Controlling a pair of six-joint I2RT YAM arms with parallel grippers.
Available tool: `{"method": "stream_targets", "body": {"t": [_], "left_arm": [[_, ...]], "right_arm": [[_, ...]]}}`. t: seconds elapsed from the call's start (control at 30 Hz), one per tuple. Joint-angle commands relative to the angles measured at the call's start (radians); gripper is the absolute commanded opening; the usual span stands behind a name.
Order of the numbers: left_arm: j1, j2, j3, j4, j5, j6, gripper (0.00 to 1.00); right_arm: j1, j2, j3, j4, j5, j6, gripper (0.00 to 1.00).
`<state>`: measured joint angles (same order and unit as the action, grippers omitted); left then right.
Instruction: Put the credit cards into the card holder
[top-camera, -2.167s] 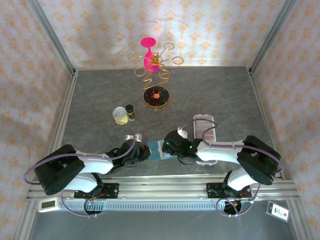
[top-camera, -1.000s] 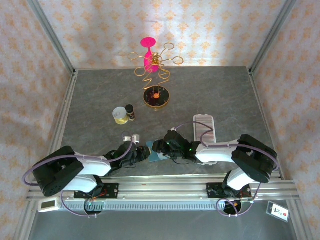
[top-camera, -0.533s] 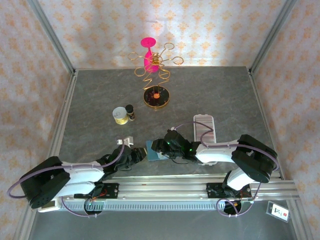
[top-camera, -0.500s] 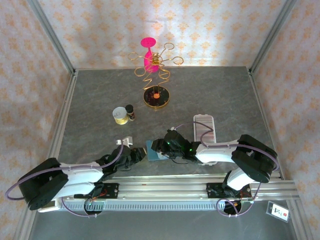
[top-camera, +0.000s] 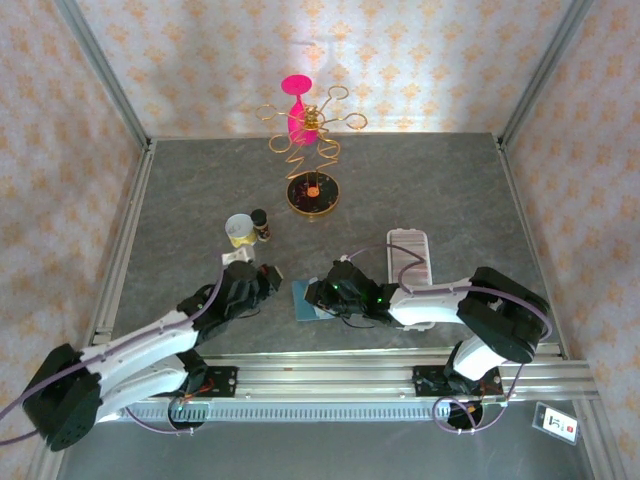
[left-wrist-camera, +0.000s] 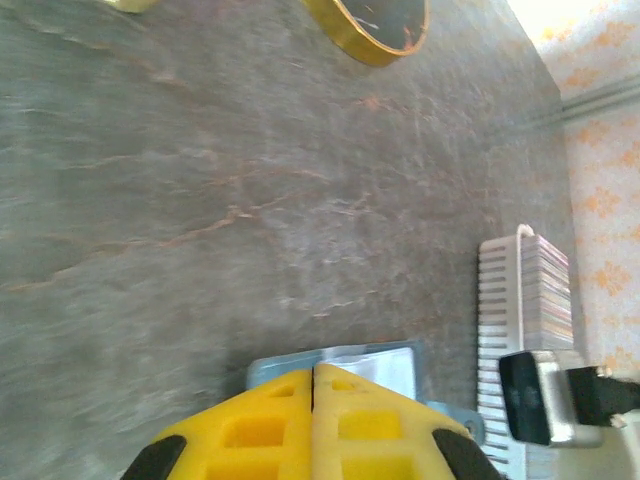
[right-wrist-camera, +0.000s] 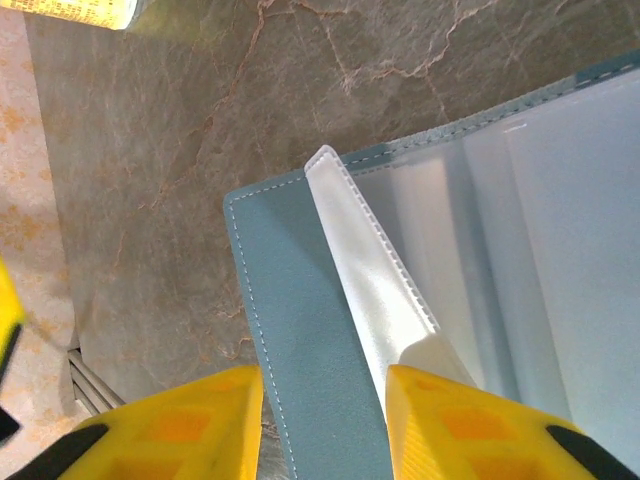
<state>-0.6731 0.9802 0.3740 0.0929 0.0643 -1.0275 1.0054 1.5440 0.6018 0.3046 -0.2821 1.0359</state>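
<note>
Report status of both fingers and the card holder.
Left fingers shut, empty. Right fingers open, astride teal wallet edge. Card holder is that wallet. No card held.

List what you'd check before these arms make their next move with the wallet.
1. Right claw open: ok. Its fingers stand apart over the wallet's edge.
2. Teal wallet lying open: ok. Its clear sleeves are exposed, and the cover's edge sits between the fingers.
3. Credit cards within reach: cannot tell. The sleeves look whitish, and no card stands out.
4. Left claw out of the way: ok. It is shut, holds nothing that can be seen, and sits apart from the wallet.
5. Card holder in place: ok. It is the wallet, on the table under the right claw.
</note>
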Motion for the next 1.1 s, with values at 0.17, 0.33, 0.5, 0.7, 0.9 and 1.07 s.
{"method": "stream_targets", "body": {"t": [0.17, 0.33, 0.5, 0.7, 0.9, 1.07], "left_arm": [[0.004, 0.371, 0.285, -0.012, 0.197, 0.119, 0.0], [0.001, 0.547, 0.403, -0.051, 0.279, 0.172, 0.0], [-0.001, 0.641, 0.436, -0.055, 0.305, 0.21, 0.0], [0.0, 0.694, 0.412, -0.037, 0.281, 0.223, 0.0], [0.011, 0.695, 0.373, -0.018, 0.265, 0.227, 0.0], [0.011, 0.687, 0.356, -0.012, 0.268, 0.226, 0.0]], "right_arm": [[0.009, 0.018, -0.003, -0.001, 0.008, -0.015, 0.32], [0.009, 0.011, -0.007, -0.012, 0.02, -0.019, 0.31], [0.012, 0.009, -0.004, -0.02, 0.029, -0.035, 0.31], [0.026, -0.008, 0.003, -0.033, 0.037, -0.062, 0.32], [0.048, -0.083, 0.006, -0.098, 0.067, -0.104, 0.37], [0.05, -0.216, -0.061, -0.133, 0.107, -0.115, 0.42]]}}
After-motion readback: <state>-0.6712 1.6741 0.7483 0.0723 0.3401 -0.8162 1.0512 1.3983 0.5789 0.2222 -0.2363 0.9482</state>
